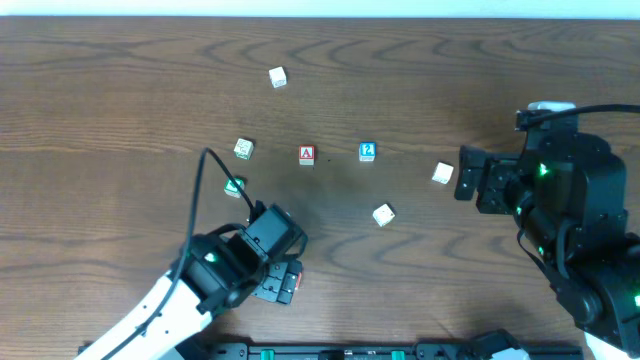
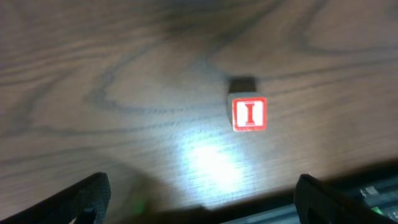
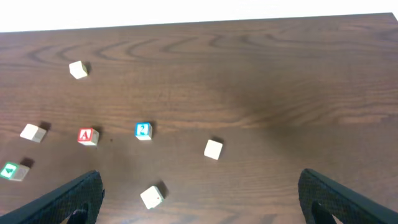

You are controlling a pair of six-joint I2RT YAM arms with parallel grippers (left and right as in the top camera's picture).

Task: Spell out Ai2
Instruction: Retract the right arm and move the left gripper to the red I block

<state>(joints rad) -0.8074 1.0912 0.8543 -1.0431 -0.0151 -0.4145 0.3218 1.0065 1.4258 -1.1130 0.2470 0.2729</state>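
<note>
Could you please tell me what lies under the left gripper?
The red I cube lies on the table below the open left gripper, touching neither finger; its underside is covered.

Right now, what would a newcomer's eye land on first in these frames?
The red A cube and blue 2 cube sit in a row mid-table with a gap between them, among scattered pale cubes. The red I cube lies alone beside a bright glare spot, just ahead of the open left gripper. The right gripper at the right side is open too, holding nothing.
</note>
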